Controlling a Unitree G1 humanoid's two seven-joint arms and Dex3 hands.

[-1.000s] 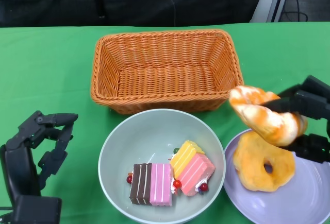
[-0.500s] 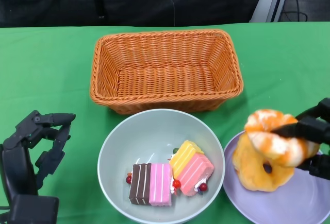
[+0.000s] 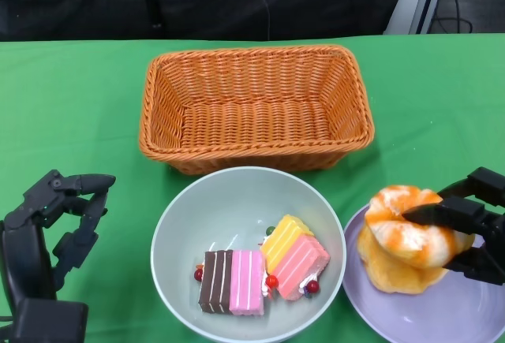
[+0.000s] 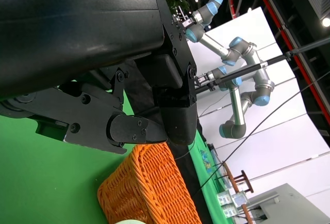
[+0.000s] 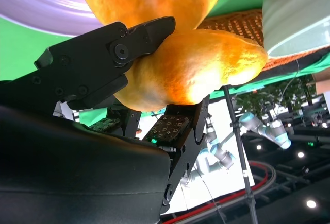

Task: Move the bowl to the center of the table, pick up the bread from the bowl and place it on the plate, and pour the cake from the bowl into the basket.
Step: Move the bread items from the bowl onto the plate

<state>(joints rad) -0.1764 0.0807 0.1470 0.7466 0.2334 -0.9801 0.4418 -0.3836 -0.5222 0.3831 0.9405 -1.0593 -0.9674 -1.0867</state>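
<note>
Bowl (image 3: 237, 209) holds cake (image 3: 264, 268).

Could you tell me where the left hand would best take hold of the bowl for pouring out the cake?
Probably the bowl's bare left rim, approached from the left hand's side: the cake pieces lie toward the lower right, leaving that wall free to pinch.

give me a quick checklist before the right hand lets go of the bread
1. Bread held by right hand: ok.
2. Bread over the plate: ok, above the other bread already there.
3. Bread resting on the one below: cannot tell.
4. Bowl holds only cake: ok.
5. Left hand holding nothing: ok.
6. Basket ready for the pour: ok.
</note>
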